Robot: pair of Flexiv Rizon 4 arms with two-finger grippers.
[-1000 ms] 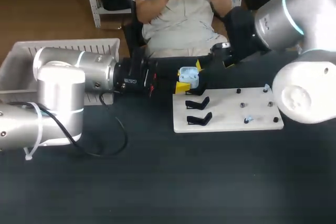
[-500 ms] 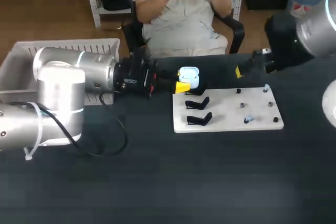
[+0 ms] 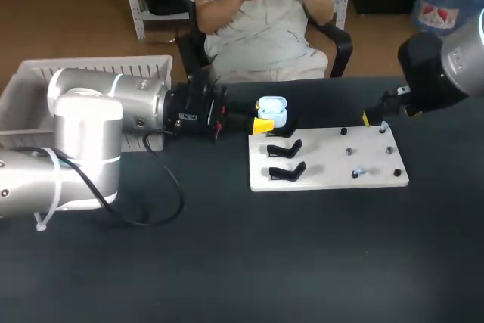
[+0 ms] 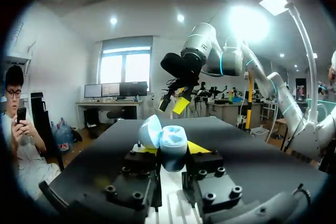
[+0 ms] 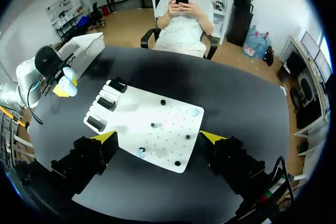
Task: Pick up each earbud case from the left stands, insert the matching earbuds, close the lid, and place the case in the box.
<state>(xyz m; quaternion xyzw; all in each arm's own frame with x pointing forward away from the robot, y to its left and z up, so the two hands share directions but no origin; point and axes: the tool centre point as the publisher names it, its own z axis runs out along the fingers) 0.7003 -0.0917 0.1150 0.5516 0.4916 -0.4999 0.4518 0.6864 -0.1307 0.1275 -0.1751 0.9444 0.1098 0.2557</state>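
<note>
Over at the left sits the white plastic box, not needed yet. The left pincer is clamped on the pale blue earbud case. The case's lid stands open, and it is held just behind the black stands at the near end of the white pegboard. I'd say the insertion step is in hand. Further right, small pale earbuds rest on the board. The right pincer hangs above that board, fingers wide apart and holding nothing. It probably has to come down on one earbud, pinch it and carry it across to the open case.
</note>
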